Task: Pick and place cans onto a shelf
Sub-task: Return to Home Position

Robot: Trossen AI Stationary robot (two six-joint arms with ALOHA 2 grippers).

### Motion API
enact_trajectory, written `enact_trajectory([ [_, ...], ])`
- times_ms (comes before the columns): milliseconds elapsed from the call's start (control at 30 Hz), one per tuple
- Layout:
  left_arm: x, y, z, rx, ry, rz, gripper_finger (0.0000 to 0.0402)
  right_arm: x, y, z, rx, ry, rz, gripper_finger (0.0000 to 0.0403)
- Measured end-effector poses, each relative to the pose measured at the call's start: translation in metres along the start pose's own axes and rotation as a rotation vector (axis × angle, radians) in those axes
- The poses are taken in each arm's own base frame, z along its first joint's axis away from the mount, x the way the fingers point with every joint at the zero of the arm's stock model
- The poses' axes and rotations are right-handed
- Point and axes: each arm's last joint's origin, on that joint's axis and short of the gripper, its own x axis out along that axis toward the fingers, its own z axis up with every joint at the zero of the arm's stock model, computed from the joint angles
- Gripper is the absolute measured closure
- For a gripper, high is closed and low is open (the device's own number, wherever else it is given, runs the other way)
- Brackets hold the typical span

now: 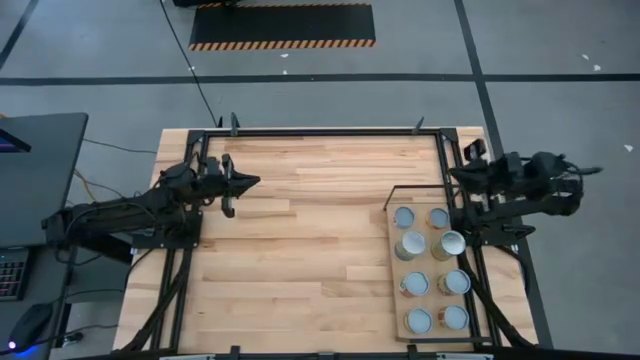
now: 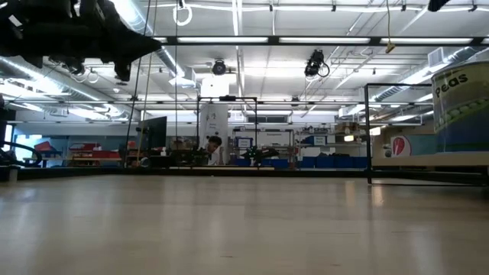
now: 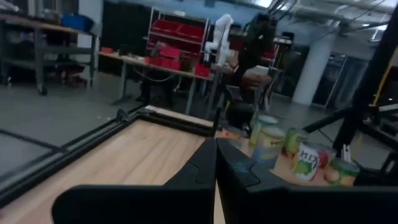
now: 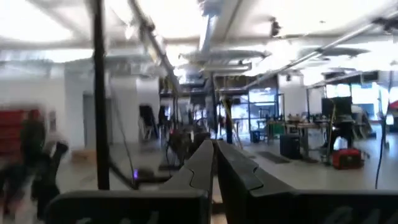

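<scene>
Several cans with shiny round tops stand upright in two rows on the shelf, a pale board with a thin black frame at the table's right; four cans are in the second row. The cans also show in the left wrist view, and one labelled "Peas" shows in the low view. My left gripper is shut and empty, up in the air over the table's left part, pointing toward the shelf. My right gripper is shut and empty, raised just beyond the shelf's far right corner.
The black frame runs along the table's far edge and sides. The shelf's upright black post stands at its far left corner. Bare tabletop lies between the two arms. A person shows in the room far behind the table.
</scene>
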Motion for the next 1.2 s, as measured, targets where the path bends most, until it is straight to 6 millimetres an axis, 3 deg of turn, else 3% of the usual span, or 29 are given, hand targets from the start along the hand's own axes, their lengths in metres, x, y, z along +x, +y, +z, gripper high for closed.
enact_trajectory([
  [300,0.001,-0.028,-0.001,0.111,-0.025,-0.126,0.0390,0.023,0.007,-0.059,0.109,0.019,0.016,0.0375],
  [533,0.000,-0.031,-0.005,0.119,-0.006,-0.138,0.0390,0.013,0.005,-0.066,0.016,-0.013,0.020,0.0376],
  [633,-0.002,-0.029,-0.020,0.072,0.035,-0.158,0.0390,0.014,0.006,-0.071,0.017,0.002,0.050,0.0375],
  [800,-0.009,-0.024,-0.040,0.034,0.018,-0.153,0.0390,0.015,0.006,-0.093,0.022,0.012,0.037,0.0374],
  [1033,-0.012,-0.022,-0.048,0.034,0.046,-0.143,0.0390,0.014,0.006,-0.139,-0.024,0.054,0.028,0.0374],
  [1200,-0.019,-0.021,-0.045,0.091,0.023,-0.131,0.0390,0.014,0.006,-0.135,-0.044,0.014,0.018,0.0375],
])
